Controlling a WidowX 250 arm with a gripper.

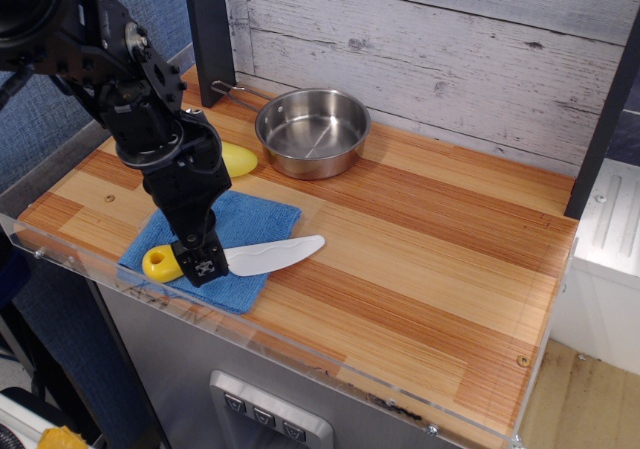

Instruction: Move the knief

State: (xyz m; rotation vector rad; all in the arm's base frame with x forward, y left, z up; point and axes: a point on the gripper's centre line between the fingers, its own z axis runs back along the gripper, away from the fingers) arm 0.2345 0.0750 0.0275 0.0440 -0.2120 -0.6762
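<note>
The knife [262, 257] lies flat on a blue cloth [245, 224] near the front left of the wooden counter. Its yellow handle [160, 263] points left and its white blade points right. My gripper [203, 265] points down and sits right on the knife where the handle meets the blade, hiding that part. The fingertips [205, 267] look like one dark block, so I cannot tell whether they are closed around the handle. The knife rests on the cloth and is not lifted.
A yellow banana-shaped toy [238, 158] lies behind the cloth, partly hidden by my arm. A steel pan [312, 131] stands at the back by the plank wall. A dark post [208, 29] rises at the back left. A clear lip runs along the counter's front edge [300, 354].
</note>
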